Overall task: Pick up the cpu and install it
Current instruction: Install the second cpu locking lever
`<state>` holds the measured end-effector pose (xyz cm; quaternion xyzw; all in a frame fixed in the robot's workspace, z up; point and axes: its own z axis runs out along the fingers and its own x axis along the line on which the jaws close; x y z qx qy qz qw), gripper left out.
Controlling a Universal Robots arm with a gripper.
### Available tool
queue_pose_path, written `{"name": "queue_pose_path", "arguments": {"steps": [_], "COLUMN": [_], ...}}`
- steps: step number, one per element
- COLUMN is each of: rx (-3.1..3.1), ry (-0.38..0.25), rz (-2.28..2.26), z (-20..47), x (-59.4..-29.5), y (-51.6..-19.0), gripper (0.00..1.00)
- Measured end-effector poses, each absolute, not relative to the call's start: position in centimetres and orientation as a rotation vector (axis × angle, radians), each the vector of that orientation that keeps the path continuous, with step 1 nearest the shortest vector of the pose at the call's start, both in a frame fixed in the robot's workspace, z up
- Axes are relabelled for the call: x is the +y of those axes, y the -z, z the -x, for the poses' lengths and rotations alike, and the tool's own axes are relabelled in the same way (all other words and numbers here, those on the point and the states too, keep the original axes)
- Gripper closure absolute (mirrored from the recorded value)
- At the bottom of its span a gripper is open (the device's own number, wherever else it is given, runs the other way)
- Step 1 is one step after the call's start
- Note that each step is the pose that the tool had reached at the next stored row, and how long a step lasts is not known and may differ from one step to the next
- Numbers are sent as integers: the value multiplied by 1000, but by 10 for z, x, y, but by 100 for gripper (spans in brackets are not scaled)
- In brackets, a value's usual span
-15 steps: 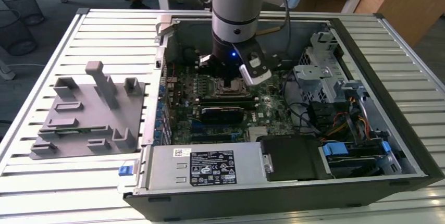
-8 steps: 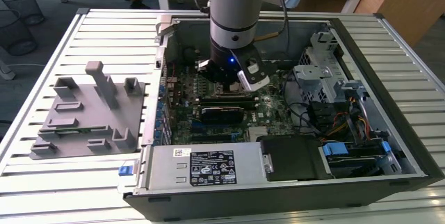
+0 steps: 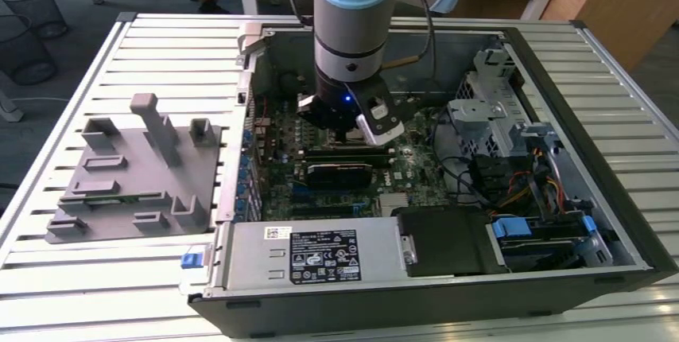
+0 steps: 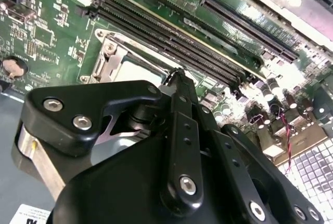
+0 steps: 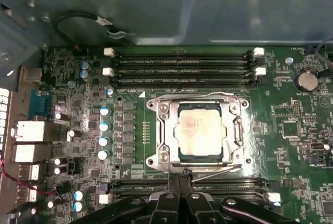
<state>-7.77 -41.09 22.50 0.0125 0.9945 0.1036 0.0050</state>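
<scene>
The black gripper (image 5: 180,180) is sitting closest to the camera in both wrist views, and its two fingers (image 4: 179,86) are pressing together with nothing between them. It is hanging just over the edge of the metal socket frame (image 5: 237,130) on the green motherboard (image 5: 291,146). The cpu (image 5: 200,130) is lying flat inside that frame, silvery top up, in the middle of the board. Long black memory slots (image 5: 182,68) are running along both sides of the frame. In the exterior view the arm (image 3: 355,32) is reaching down into the open computer case (image 3: 594,183), which is lying on a slatted table (image 3: 64,278). A grey plastic fixture (image 3: 133,171) is resting on the table near the exterior view's left edge.
</scene>
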Motion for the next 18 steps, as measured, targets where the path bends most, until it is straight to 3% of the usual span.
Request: {"name": "queue_pose_path", "arguments": {"steps": [18], "rx": [3104], "ry": [-418], "rz": [-40], "z": [94], "x": [-423], "y": [-207], "gripper": [89]}}
